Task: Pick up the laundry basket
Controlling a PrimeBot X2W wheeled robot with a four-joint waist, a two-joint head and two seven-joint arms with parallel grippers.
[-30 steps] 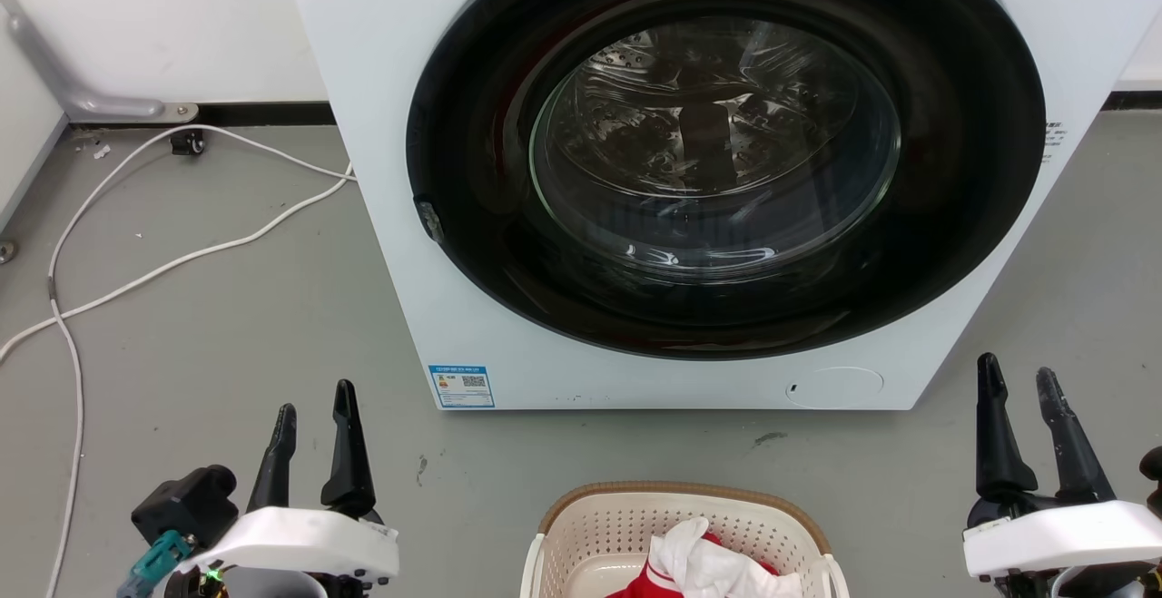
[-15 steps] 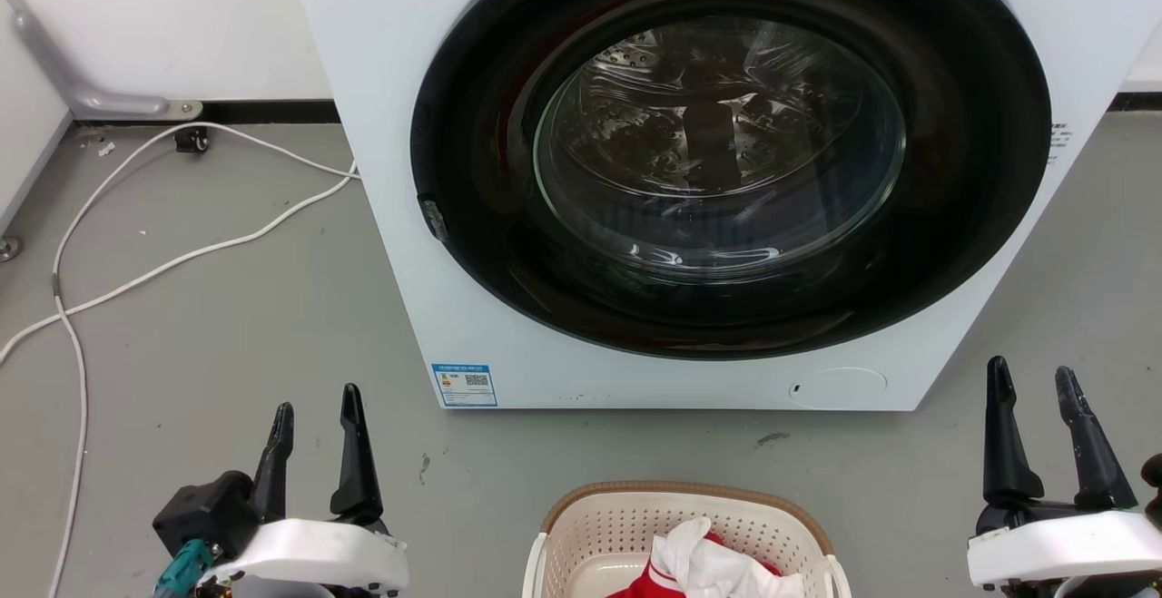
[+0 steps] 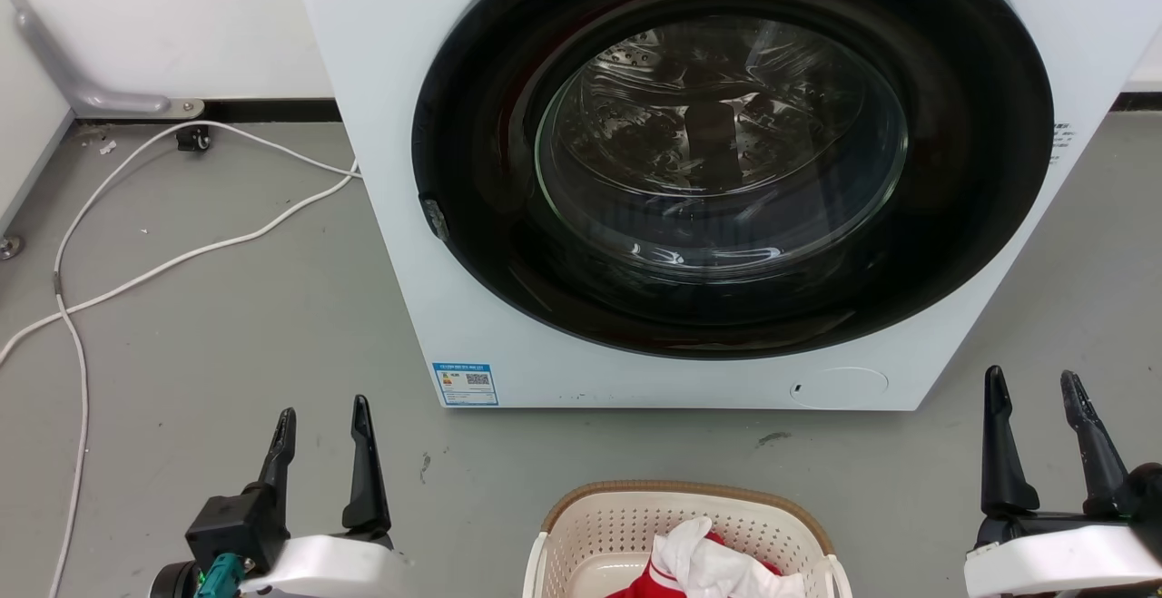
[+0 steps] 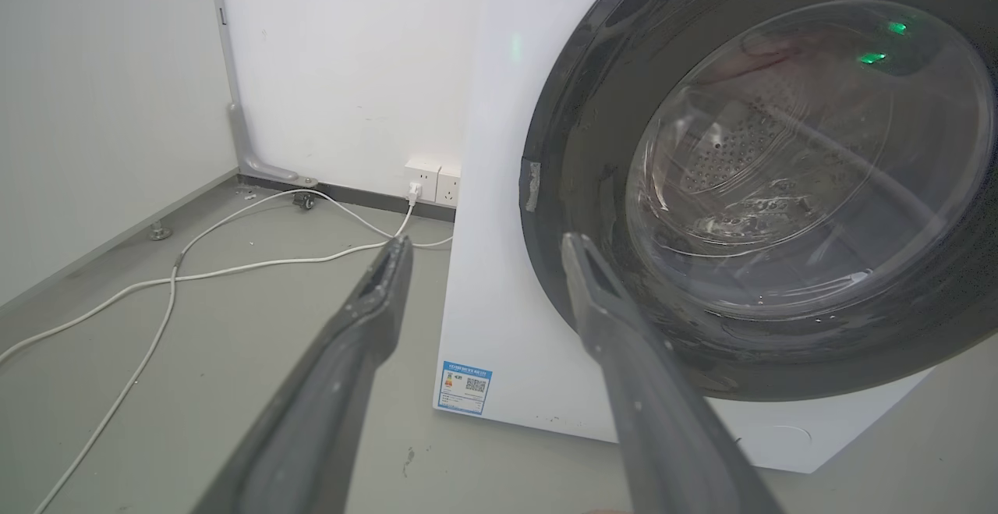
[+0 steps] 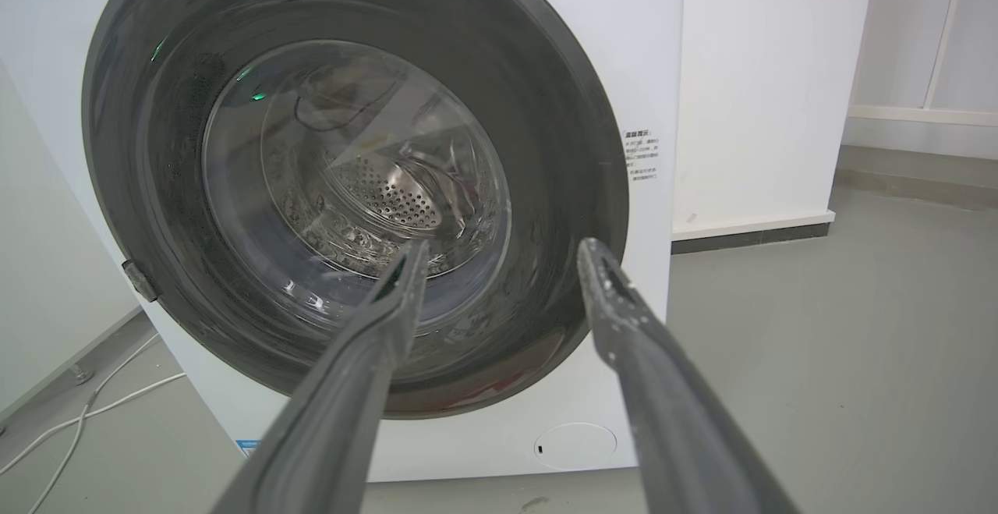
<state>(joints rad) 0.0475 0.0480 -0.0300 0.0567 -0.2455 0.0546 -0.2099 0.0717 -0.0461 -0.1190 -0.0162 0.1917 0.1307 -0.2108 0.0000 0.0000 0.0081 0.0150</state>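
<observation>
Both pairs of jaws stand open and empty, with the basket on the floor between them, in front of the washer.

A blue sticker with a QR code sits at the washer's lower front corner, ahead of the left jaws; its print is too small to read, as is the small label beside the door, ahead of the right jaws. Both arms sit low, each pair of dark fingers pointing forward at the washer, tips parted and touching nothing. The basket lies nearer the robot than the fingertips, well apart from either pair; its brown rim runs across from one pair towards the other, but the near part is cut off, so its long axis cannot be told. Red and white clothes lie inside. A white cable trails beyond the left jaws.
</observation>
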